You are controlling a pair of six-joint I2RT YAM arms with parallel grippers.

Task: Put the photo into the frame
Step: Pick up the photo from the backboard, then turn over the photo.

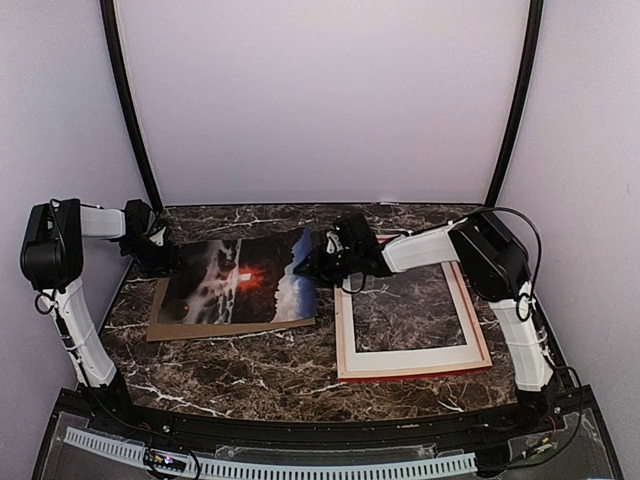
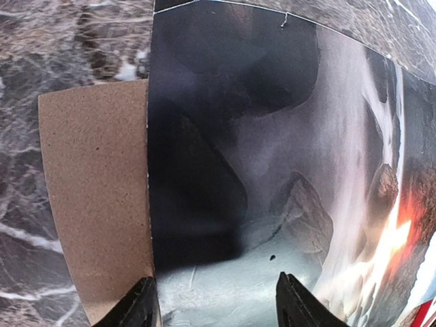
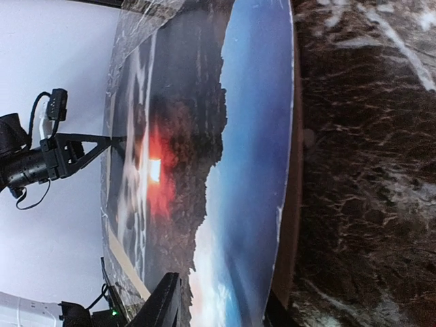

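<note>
The photo [image 1: 240,278], dark rocks and water with a red-orange glow, lies face up left of centre on a brown cardboard board [image 1: 232,327]. My left gripper [image 1: 160,257] is at its left edge. In the left wrist view that gripper [image 2: 214,278] is open, with the photo [image 2: 259,150] spanning the gap and its left finger at the edge by the cardboard [image 2: 95,197]. My right gripper [image 1: 313,264] is at the photo's right edge. Its jaws [image 3: 221,293] stand apart over the blue part of the photo [image 3: 252,170]. The frame [image 1: 412,367], pale with a red outer edge, lies flat at the right.
Dark marble table [image 1: 270,375] runs under everything, and marble shows through the frame's opening. The right forearm [image 1: 425,248] crosses the frame's far rail. Black poles and a pale backdrop close off the rear. The cardboard's edge [image 3: 289,225] sticks out past the photo's near side.
</note>
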